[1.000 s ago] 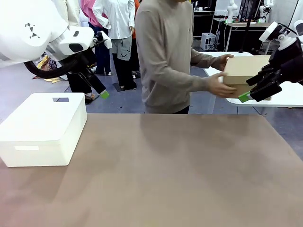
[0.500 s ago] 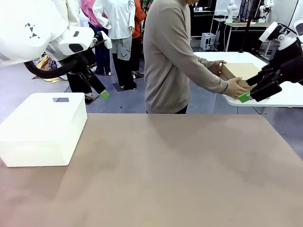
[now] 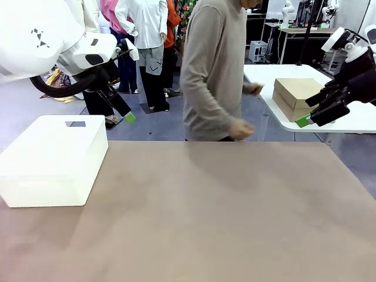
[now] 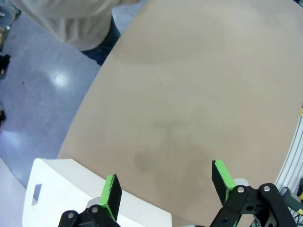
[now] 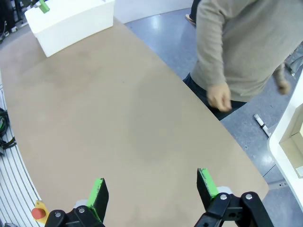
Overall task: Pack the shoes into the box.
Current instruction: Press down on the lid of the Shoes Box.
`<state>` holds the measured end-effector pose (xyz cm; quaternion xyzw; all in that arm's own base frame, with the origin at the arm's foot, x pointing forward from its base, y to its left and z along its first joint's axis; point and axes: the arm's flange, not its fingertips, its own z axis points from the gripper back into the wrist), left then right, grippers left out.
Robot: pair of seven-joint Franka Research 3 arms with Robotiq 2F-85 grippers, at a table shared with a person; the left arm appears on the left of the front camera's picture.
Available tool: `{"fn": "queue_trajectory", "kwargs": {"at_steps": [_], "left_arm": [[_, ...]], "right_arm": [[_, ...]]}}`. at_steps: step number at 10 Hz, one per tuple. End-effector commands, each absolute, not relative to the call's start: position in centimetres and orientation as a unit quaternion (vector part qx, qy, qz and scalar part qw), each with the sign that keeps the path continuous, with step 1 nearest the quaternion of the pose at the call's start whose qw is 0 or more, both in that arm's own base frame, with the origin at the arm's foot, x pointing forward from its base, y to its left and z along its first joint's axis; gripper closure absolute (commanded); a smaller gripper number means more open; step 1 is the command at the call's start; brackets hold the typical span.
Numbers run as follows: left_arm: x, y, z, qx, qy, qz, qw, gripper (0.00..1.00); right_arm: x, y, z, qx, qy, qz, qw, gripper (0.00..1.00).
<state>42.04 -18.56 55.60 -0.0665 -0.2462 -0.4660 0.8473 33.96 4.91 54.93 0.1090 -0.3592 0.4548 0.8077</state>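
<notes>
The box (image 3: 296,94) is tan cardboard with its lid down, and it rests on a white side table (image 3: 352,120) behind the work table at the far right. The shoes are out of view. My left gripper (image 3: 120,114) hangs open above the far left edge, over the white bin; in its wrist view the left gripper (image 4: 165,189) has nothing between its green pads. My right gripper (image 3: 311,111) is raised at the far right, just in front of the box in the picture, and the right gripper (image 5: 151,189) is open and holds nothing.
A white plastic bin (image 3: 53,158) sits at the table's left. A person (image 3: 214,70) stands at the far edge, both hands free. The brown table (image 3: 211,211) spreads bare across the middle and right.
The person put the box down on the side table, let go of it and turned back toward the brown table. Neither arm has moved.
</notes>
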Motion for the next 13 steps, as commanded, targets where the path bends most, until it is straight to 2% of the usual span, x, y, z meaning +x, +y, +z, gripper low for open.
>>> {"fn": "queue_trajectory", "kwargs": {"at_steps": [1,13], "left_arm": [[41.97,-18.18,55.71,-0.064,-0.244,-0.471,0.845,0.00],[41.97,-18.18,55.71,-0.064,-0.244,-0.471,0.845,0.00]], "right_arm": [[33.92,5.07,54.79,0.105,-0.359,0.444,0.814,0.00],[33.92,5.07,54.79,0.105,-0.359,0.444,0.814,0.00]]}}
